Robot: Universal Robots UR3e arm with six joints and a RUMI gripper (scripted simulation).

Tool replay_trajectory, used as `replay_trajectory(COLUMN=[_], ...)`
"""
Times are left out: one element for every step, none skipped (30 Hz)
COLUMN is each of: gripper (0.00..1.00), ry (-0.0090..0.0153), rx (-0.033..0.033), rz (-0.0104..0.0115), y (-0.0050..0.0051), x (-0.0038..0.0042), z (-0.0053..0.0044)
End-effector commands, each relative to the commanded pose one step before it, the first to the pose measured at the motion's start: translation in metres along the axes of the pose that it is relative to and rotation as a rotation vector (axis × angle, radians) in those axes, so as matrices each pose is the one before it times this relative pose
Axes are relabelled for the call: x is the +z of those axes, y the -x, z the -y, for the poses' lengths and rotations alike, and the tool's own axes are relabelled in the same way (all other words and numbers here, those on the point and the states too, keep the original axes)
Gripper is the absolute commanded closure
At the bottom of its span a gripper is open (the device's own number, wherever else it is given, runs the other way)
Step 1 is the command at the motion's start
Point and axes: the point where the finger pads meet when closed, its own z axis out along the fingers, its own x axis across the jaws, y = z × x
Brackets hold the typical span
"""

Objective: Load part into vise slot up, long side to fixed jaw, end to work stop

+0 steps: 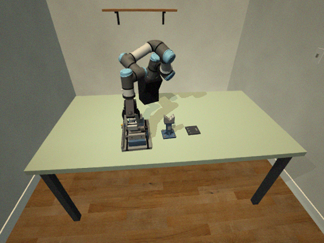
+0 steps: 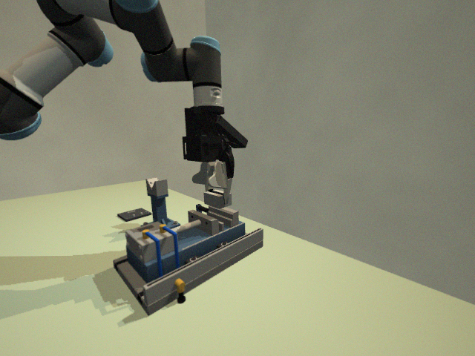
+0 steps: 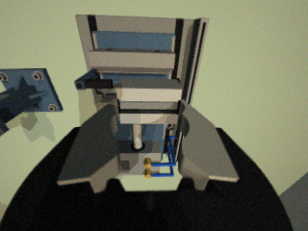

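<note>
Top view: a pale green bench (image 1: 226, 123) carried three fixtures in a row. At the left stood the vise (image 1: 135, 135) on its grey base, with the arm (image 1: 132, 74) reaching down over its far end. Just to its right stood the V-block (image 1: 168, 119) on a blue pedestal, and beyond that lay the dark infeed plate (image 1: 192, 130), flat and with no block on it. A wooden wall shelf (image 1: 139, 10) hung above on the far wall. The part could not be made out from here.

Exterior view: the end effector (image 2: 218, 199) pointed straight down and was clenched on the part (image 2: 213, 199), a small grey block held level in the air just above the vise (image 2: 184, 253), apart from it, over the gap between the two jaws. Blue air hoses (image 2: 157, 253) with yellow fittings ran down the cylinder end. The V-block (image 2: 156, 188) and infeed plate (image 2: 133, 213) stood behind.

Wrist view: the two grey fingers flanked the part (image 3: 149, 91), seen as a pale bar across the middle. The vise (image 3: 135, 40) lay below it, and the work stop (image 3: 96, 84), a short dark rod, projected from the left. The blue base of the V-block (image 3: 34, 89) showed at the left edge.
</note>
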Motion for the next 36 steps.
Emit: replay_trajectory(gripper=[1.0, 1.0, 1.0, 1.0, 1.0, 1.0, 1.0, 1.0, 1.0, 1.0, 1.0, 1.0, 1.0, 1.0, 1.0, 1.0, 1.0, 1.0, 1.0, 1.0, 1.0, 1.0, 1.0, 1.0, 1.0, 1.0, 1.0, 1.0, 1.0, 1.0, 1.0, 1.0, 1.0, 1.0, 1.0, 1.0], ry=[-0.00228, 0.0, 0.0, 0.0, 0.0, 0.0, 0.0, 0.0, 0.0, 0.0, 0.0, 0.0, 0.0, 0.0, 0.0, 0.0, 0.0, 0.0, 0.0, 0.0, 0.0, 0.0, 0.0, 0.0, 0.0, 0.0, 0.0, 0.0, 0.0, 0.0, 0.0, 0.0, 0.0, 0.0, 0.0, 0.0], rx=[-0.00103, 0.0, 0.0, 0.0, 0.0, 0.0, 0.0, 0.0, 0.0, 0.0, 0.0, 0.0, 0.0, 0.0, 0.0, 0.0, 0.0, 0.0, 0.0, 0.0, 0.0, 0.0, 0.0, 0.0, 0.0, 0.0, 0.0, 0.0, 0.0, 0.0, 0.0, 0.0, 0.0, 0.0, 0.0, 0.0], rz=[-0.00231, 0.0, 0.0, 0.0, 0.0, 0.0, 0.0, 0.0, 0.0, 0.0, 0.0, 0.0, 0.0, 0.0, 0.0, 0.0, 0.0, 0.0, 0.0, 0.0, 0.0, 0.0, 0.0, 0.0, 0.0, 0.0, 0.0, 0.0, 0.0, 0.0, 0.0, 0.0, 0.0, 0.0, 0.0, 0.0], y=[-0.00054, -0.00001, 0.0, 0.0, 0.0, 0.0, 0.0, 0.0, 0.0, -0.00001, -0.00001, 0.0, 0.0, 0.0, 0.0, 0.0, -0.00001, 0.0, 0.0, 0.0, 0.0, 0.0, 0.0, 0.0, 0.0, 0.0, 0.0, 0.0, 0.0, 0.0, 0.0, 0.0, 0.0, 0.0, 0.0, 0.0], x=[0.001923, 0.000744, 0.0, 0.0, 0.000748, 0.000748, 0.000745, 0.000738, 0.000733, 0.000724, 0.000708, 0.000689, 0.000667, 0.000642, 0.000614, 0.000587, 0.00056, 0.000525, 0.000489, 0.0, 0.0, 0.000452, 0.000414, 0.000374, 0.000335, 0.000296, 0.000257, 0.000219, 0.000182, 0.000148, 0.000115, 0.000086, 0.000059, 0.000037, 0.00002, 0.000008], z=[0.000936, 0.000009, 0.0, 0.0, 0.000008, 0.000007, 0.000006, 0.000005, 0.000007, 0.000009, 0.000008, 0.000007, 0.000006, 0.000005, 0.000004, 0.000005, 0.000007, 0.000006, 0.000005, 0.0, 0.0, 0.000005, 0.000004, 0.000003, 0.000003, 0.000002, 0.000002, 0.000001, 0.000001, 0.000001, 0.000001, 0.0, 0.0, 0.0, 0.0, 0.0])
